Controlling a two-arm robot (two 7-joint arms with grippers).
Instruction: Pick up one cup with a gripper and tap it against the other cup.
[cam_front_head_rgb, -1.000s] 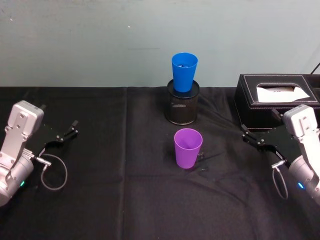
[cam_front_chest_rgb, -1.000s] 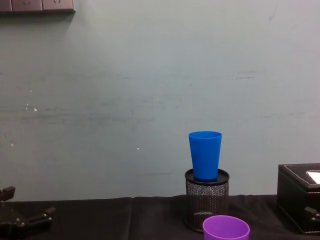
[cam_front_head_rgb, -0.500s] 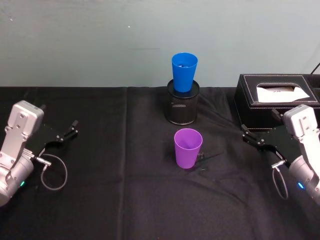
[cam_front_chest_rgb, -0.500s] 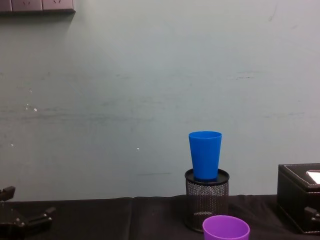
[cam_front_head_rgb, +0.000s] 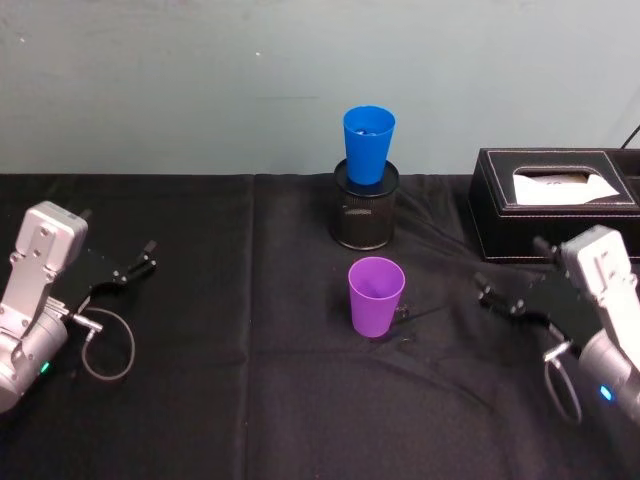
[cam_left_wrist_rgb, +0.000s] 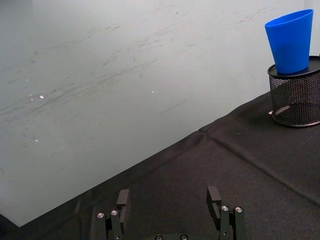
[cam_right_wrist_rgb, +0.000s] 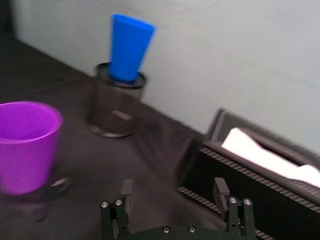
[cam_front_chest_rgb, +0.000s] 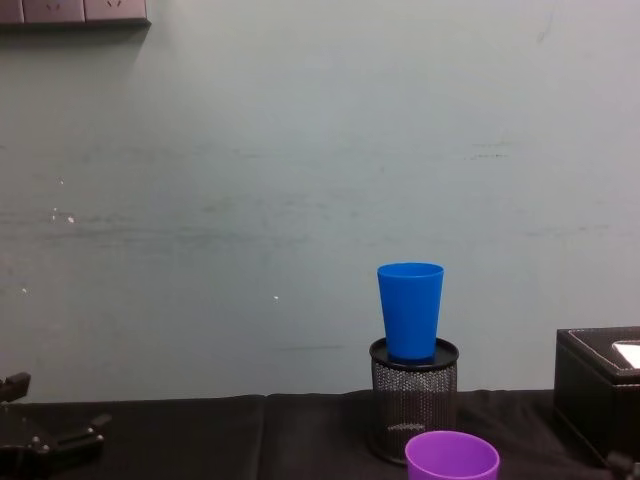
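Observation:
The purple cup (cam_front_head_rgb: 376, 297) stands upright on the black cloth, near the middle. Its rim (cam_front_chest_rgb: 452, 455) shows low in the chest view. Behind it the blue cup (cam_front_head_rgb: 368, 143) stands upright on top of an upturned black mesh pen holder (cam_front_head_rgb: 365, 212). My right gripper (cam_front_head_rgb: 508, 267) is open and empty, to the right of the purple cup and apart from it. The right wrist view shows its fingers (cam_right_wrist_rgb: 126, 189) spread, with the purple cup (cam_right_wrist_rgb: 27, 145) and blue cup (cam_right_wrist_rgb: 128, 46) farther off. My left gripper (cam_front_head_rgb: 118, 232) rests open at the far left.
A black tissue box (cam_front_head_rgb: 555, 205) with white paper in its slot sits at the back right, just behind the right gripper. A grey wall runs along the table's far edge. A looped cable (cam_front_head_rgb: 105, 345) hangs by the left arm.
The right gripper has shifted left and a little forward, toward the purple cup and away from the tissue box. The left arm and both cups have stayed put.

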